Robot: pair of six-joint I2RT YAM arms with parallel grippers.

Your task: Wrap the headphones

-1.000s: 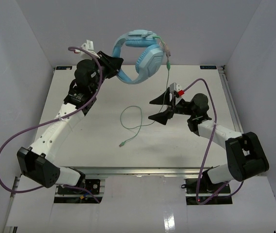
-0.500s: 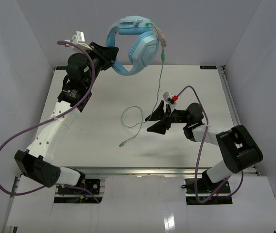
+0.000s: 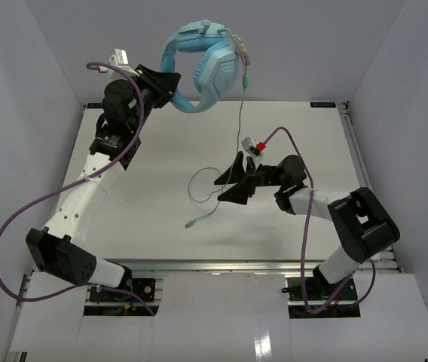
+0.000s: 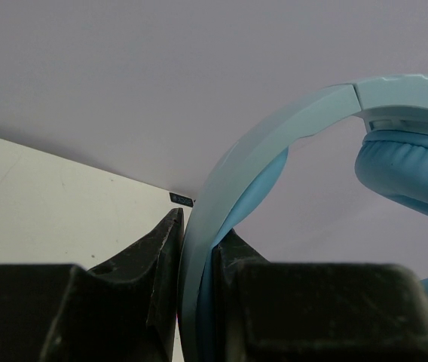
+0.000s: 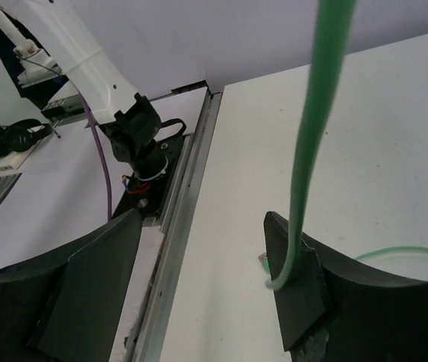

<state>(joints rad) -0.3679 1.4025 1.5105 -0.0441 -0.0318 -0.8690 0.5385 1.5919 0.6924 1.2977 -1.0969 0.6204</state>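
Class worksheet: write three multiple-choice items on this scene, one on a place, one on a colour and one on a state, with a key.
1. The loose end of the cable lies:
A draped over the right arm
B on an arm's base
C on the table

2. The headphones' cable is:
A purple
B green
C red

3. The left gripper is:
A shut on the headband
B open above the table
C shut on the cable

Key:
1 C, since the top view shows the cable looping down to a tip that rests on the white surface.
2 B, since it shows pale green in the top and right wrist views.
3 A, since the left wrist view shows both fingers pressed against the blue band, with the headphones held up in the air.
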